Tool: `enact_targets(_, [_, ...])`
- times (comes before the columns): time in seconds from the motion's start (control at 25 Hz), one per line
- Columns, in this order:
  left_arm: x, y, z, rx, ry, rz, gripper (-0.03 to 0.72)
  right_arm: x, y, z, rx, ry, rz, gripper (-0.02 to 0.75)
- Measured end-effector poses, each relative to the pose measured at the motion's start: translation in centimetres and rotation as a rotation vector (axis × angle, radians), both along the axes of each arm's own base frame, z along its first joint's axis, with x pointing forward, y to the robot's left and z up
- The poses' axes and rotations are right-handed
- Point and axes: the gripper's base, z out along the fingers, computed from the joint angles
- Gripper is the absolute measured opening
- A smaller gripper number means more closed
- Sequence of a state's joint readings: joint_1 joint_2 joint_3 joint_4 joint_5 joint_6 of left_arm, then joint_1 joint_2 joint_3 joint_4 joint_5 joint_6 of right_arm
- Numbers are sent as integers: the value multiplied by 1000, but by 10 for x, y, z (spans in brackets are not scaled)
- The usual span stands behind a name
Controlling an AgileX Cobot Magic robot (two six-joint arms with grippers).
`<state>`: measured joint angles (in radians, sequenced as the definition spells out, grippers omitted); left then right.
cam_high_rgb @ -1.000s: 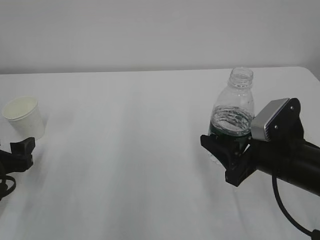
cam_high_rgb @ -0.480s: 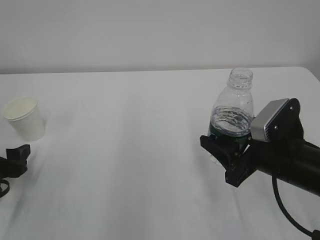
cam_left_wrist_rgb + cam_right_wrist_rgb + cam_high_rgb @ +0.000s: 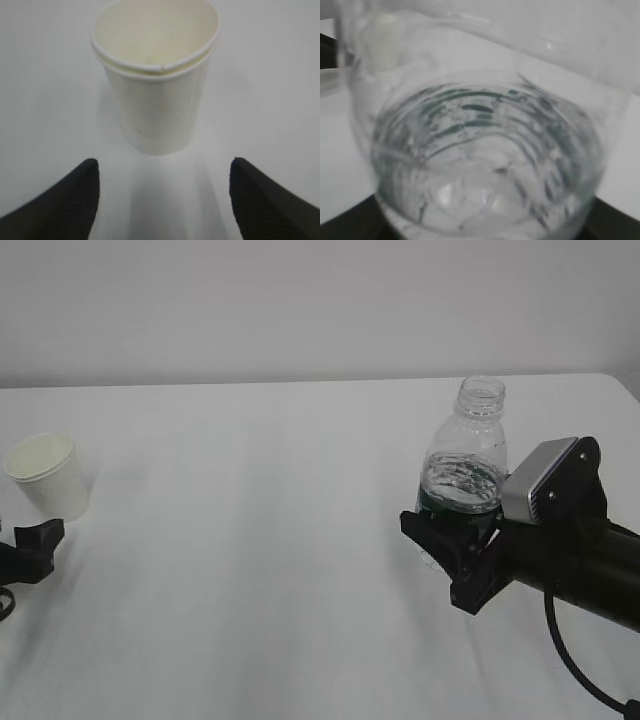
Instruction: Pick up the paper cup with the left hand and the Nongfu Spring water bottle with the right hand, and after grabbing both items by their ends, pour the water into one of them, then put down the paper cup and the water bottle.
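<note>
The white paper cup (image 3: 46,475) stands upright at the table's far left, and it looks empty from above (image 3: 156,80). My left gripper (image 3: 36,538) (image 3: 164,164) is open just short of the cup's base, its two black fingertips (image 3: 80,190) spread wider than the cup and not touching it. The clear Nongfu Spring water bottle (image 3: 466,465) stands upright and capless on the right, with water (image 3: 485,185) in its lower part. My right gripper (image 3: 447,532) (image 3: 480,227) is shut on the bottle's lower half, around the dark green label band.
The white table (image 3: 260,540) stretches between the two arms, with its back edge against a pale wall. The right arm's body and cable (image 3: 580,570) lie over the table's front right corner.
My left gripper drew back a little from the cup, then came slightly forward again. The right gripper and the bottle have not moved.
</note>
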<state>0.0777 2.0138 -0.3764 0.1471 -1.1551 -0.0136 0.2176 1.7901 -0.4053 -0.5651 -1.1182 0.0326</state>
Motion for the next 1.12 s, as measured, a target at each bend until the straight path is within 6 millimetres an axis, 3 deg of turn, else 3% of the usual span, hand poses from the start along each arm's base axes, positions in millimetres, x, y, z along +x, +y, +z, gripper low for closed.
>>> enact_targets(0.56, [16, 1, -3, 2, -26, -7, 557, 0, 0, 0, -10, -9, 7, 463])
enact_targets(1.12, [27, 0, 2, -3, -65, -20, 600, 0, 0, 0, -11, -10, 7, 463])
